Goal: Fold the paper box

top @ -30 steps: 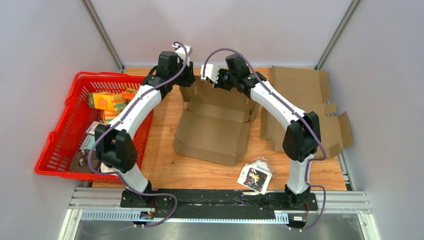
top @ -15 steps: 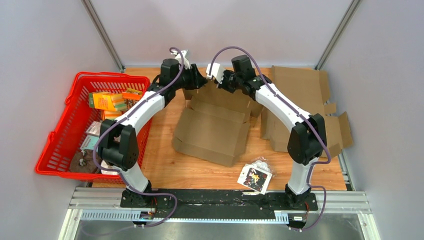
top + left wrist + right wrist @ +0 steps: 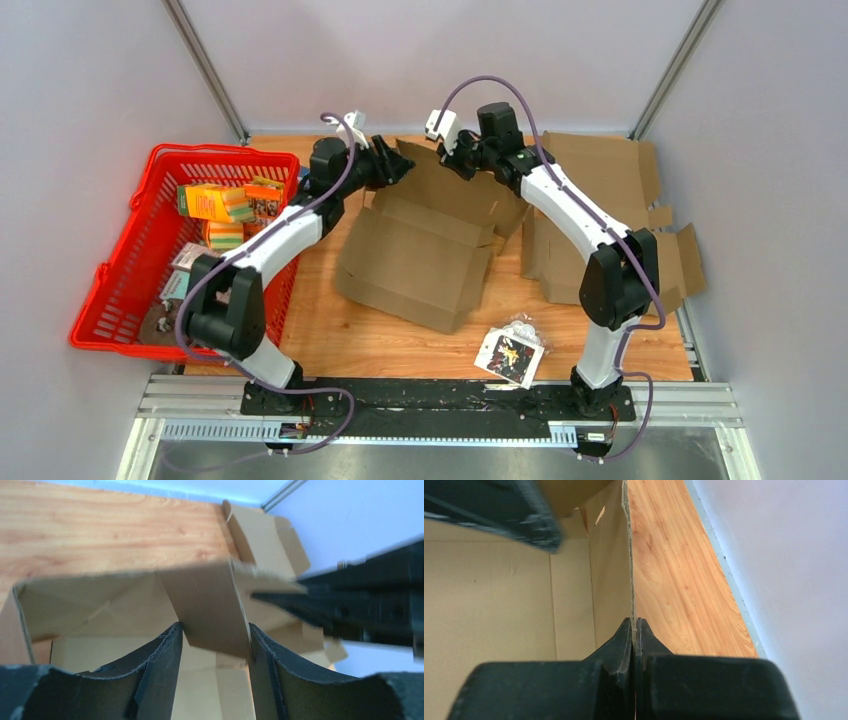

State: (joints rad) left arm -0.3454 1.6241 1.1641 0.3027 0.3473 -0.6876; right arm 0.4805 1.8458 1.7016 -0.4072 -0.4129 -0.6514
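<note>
The brown paper box [image 3: 420,250] lies partly folded in the middle of the wooden table, its back wall raised. My right gripper [image 3: 462,158] is above the box's back edge. In the right wrist view it [image 3: 634,625] is shut on the thin edge of that cardboard wall [image 3: 629,555]. My left gripper [image 3: 400,168] is at the box's back left corner. In the left wrist view it [image 3: 215,630] is open, and a cardboard flap [image 3: 205,605] spans the gap between its fingertips. The right arm's dark gripper [image 3: 360,600] shows just beyond the flap.
A red basket [image 3: 120,290] with several packages stands at the left. A stack of flat cardboard [image 3: 620,190] lies at the right, against the back wall. A small printed packet [image 3: 510,352] lies near the front edge.
My left gripper has opened wider and swung right to the box's back corner. The right gripper has barely moved and is still shut on the cardboard wall. The box has shifted slightly left.
</note>
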